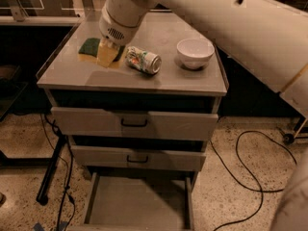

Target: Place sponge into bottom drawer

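Observation:
The sponge [89, 47], green on top with a yellow edge, hangs at the left of the grey cabinet top [159, 78], just left of the printed can. My gripper [108, 55] comes down from the white wrist above and is shut on the sponge's right end. The bottom drawer [139, 207] is pulled open at floor level below the two closed fronts, and its flat grey floor is bare.
A printed drink can [143, 60] lies on its side mid-top, and a white bowl [195, 52] stands to its right. My white arm crosses the upper right of the view. Black cables [250, 177] lie on the speckled floor at the right, and a dark stand [50, 172] is at the left.

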You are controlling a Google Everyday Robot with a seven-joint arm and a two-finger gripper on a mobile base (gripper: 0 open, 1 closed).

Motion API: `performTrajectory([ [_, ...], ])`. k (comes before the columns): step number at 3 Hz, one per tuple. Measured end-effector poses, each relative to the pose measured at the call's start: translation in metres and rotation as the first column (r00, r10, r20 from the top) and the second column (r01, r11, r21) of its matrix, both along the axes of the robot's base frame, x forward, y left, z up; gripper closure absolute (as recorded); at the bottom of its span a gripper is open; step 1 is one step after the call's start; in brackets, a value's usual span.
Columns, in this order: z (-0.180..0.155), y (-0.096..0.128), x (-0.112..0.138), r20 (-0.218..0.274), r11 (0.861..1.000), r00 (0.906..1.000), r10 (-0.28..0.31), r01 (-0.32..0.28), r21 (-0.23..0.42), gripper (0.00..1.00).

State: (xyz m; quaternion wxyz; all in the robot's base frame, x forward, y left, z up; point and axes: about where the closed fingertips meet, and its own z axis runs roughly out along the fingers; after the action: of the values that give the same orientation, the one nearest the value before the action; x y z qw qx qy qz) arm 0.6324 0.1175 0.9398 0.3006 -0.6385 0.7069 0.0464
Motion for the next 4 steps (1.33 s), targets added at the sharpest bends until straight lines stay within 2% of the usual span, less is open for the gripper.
performTrajectory([
  [1,-0.011,0.0,-0.005,-0.012,1.0,0.9999,0.006,-0.007,-0.019,1.0],
  [2,-0.004,0.001,-0.008,0.006,1.0,1.0,0.006,-0.006,-0.03,1.0],
  [3,-0.004,0.006,-0.042,-0.018,1.0,0.9998,-0.012,0.012,-0.015,1.0],
  [4,-0.034,0.008,-0.088,-0.097,0.998,0.9937,-0.056,0.055,-0.011,1.0],
])
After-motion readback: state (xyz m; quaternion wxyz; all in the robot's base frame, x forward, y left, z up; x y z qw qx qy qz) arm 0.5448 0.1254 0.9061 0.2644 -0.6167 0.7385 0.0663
